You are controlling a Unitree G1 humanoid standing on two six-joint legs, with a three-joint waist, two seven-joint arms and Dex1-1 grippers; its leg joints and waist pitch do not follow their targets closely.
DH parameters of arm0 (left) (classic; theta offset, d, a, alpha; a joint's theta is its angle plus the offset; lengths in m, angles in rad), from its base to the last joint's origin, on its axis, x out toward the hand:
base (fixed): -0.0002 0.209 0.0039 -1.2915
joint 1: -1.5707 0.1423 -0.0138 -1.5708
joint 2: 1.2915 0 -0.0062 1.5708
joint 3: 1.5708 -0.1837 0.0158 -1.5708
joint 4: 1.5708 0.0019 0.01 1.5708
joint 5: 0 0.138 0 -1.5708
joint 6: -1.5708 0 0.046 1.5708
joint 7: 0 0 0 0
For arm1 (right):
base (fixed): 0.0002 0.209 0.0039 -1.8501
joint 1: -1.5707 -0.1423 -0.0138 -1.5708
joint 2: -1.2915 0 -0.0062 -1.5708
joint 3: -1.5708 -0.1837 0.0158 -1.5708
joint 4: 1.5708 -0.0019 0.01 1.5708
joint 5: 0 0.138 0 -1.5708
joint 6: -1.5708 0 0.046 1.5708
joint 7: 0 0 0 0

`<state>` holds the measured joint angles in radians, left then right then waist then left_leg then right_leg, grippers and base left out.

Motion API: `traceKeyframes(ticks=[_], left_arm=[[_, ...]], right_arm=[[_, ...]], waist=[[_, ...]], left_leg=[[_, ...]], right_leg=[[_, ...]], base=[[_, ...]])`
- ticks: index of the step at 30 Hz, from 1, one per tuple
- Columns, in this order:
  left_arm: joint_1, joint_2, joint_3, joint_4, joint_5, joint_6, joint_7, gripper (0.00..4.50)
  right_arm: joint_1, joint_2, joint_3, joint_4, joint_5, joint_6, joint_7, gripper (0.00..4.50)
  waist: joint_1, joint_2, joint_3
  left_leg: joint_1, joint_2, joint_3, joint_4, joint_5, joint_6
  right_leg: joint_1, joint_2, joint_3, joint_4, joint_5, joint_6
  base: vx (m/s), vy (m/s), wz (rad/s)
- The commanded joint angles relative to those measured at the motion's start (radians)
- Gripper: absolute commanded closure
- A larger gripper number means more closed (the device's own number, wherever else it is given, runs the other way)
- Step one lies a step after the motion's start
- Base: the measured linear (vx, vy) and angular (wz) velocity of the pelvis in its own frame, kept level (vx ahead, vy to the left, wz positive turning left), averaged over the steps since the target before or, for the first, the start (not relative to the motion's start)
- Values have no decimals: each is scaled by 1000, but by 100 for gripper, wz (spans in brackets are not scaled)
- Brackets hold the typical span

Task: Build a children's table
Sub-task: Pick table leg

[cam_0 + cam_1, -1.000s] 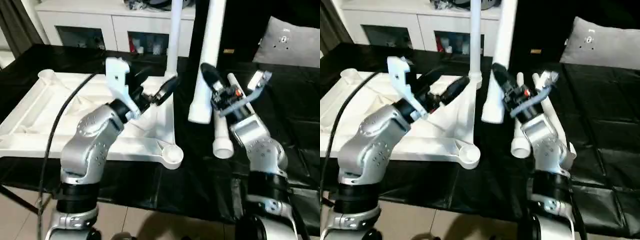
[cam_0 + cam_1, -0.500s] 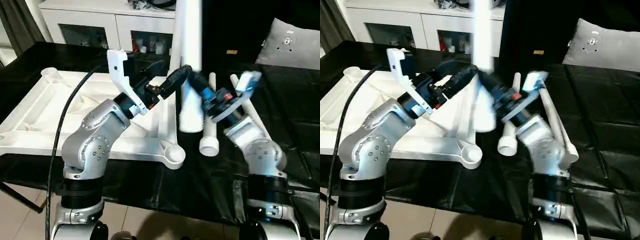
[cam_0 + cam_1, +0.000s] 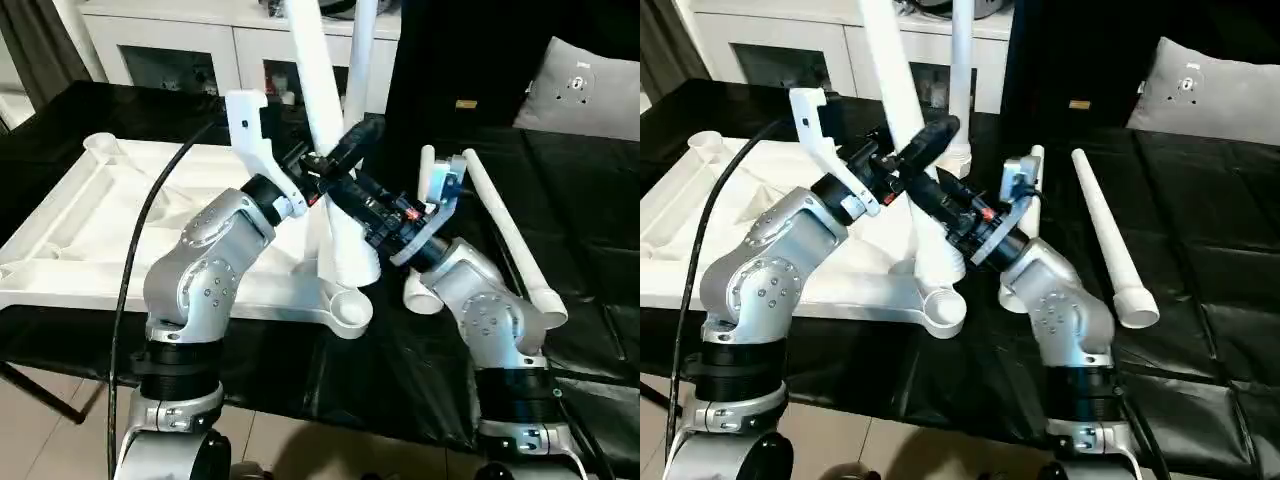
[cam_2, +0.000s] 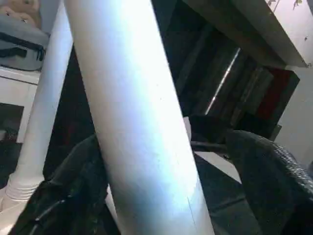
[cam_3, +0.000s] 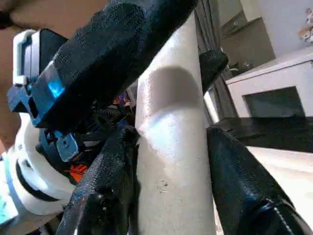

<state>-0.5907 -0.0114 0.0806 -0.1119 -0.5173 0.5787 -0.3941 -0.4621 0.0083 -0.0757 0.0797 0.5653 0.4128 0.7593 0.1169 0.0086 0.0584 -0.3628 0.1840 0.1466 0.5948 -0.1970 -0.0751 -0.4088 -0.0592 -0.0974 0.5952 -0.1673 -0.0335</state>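
Note:
The white table top [image 3: 110, 220] lies upside down on the black surface, ribs up. One leg [image 3: 361, 50] stands upright in its far right corner socket. My right gripper [image 3: 338, 196] is shut on a second leg [image 3: 305, 60], which leans to the left. That leg's wide end [image 3: 350, 262] hangs just behind the near right socket [image 3: 350, 310]. My left gripper [image 3: 345, 152] straddles the same leg [image 4: 137, 122] higher up, open, with one finger [image 4: 264, 171] standing clear of it. Two more legs [image 3: 427, 170] [image 3: 505, 235] lie loose on the right.
A white cabinet with glass doors [image 3: 180, 50] stands behind the work surface [image 3: 590, 300]. A grey cushion [image 3: 585, 85] sits at the back right. A black cable [image 3: 130, 270] runs along my left arm over the table top.
My right gripper has swung its leg left, from upright beside the table top to leaning over its near right corner. My left gripper now reaches around that leg, slightly narrower.

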Motion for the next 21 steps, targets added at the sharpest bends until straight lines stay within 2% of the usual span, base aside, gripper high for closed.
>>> traceKeyframes(ticks=[1, 2, 3, 5, 8, 9, 13, 14, 17, 21], left_arm=[[-12, -5, -17, -2, -4, -11, 7, 84], [-12, -5, -17, -2, -4, -11, 7, 94], [-12, -10, -21, 3, 10, -24, 21, 108], [-17, -29, -29, 26, 69, -68, 79, 123], [-22, -49, -41, 43, 133, -119, 144, 152], [-25, -54, -64, 53, 187, -156, 180, 163], [-20, -51, -104, 59, 242, -187, 207, 183], [-19, -55, -107, 61, 248, -194, 213, 198], [-15, -70, -106, 66, 260, -210, 233, 205], [-10, -87, -107, 77, 272, -226, 255, 228]], right_arm=[[9, 2, 14, -23, -33, -40, -24, 269], [9, 2, 14, -23, -33, -40, -24, 269], [9, 5, 21, -18, -57, -74, -37, 269], [7, 3, 56, 4, -149, -168, -68, 269], [9, 2, 96, 28, -225, -248, -87, 269], [9, 12, 103, 44, -248, -285, -107, 269], [6, 29, 102, 70, -275, -337, -155, 269], [5, 34, 103, 76, -281, -349, -163, 269], [5, 41, 108, 92, -295, -374, -175, 269], [-1, 50, 113, 117, -314, -409, -188, 270]], waist=[[5, -7, -74], [4, -7, -73], [4, -7, -73], [3, -7, -72], [1, -8, -72], [0, -10, -72], [1, -10, -75], [1, -9, -74], [-1, -9, -74], [-2, -7, -73]], left_leg=[[-7, 37, -1, -63, -68, 38], [-6, 37, -1, -63, -71, 38], [-7, 37, -1, -63, -72, 40], [-6, 37, -1, -63, -77, 34], [-8, 36, -2, -63, -80, 33], [-7, 37, -2, -63, -84, 37], [-7, 39, -3, -62, -69, 47], [-8, 39, -3, -62, -69, 49], [-8, 38, -1, -62, -77, 50], [-7, 37, -1, -61, -88, 57]], right_leg=[[67, -85, 55, -72, -260, -95], [67, -84, 55, -72, -261, -96], [68, -85, 55, -71, -259, -97], [66, -84, 55, -74, -265, -90], [67, -85, 56, -75, -272, -77], [67, -85, 56, -76, -274, -72], [67, -85, 57, -69, -243, -83], [67, -85, 57, -69, -238, -87], [68, -85, 57, -68, -227, -105], [68, -86, 57, -70, -239, -109]], base=[[0, 0, 0], [0, 0, 0], [0, 0, 0], [0, 0, 0], [0, 0, 0], [0, 0, 0], [0, 0, 0], [0, 0, 0], [0, 0, 0], [0, 0, 0]])
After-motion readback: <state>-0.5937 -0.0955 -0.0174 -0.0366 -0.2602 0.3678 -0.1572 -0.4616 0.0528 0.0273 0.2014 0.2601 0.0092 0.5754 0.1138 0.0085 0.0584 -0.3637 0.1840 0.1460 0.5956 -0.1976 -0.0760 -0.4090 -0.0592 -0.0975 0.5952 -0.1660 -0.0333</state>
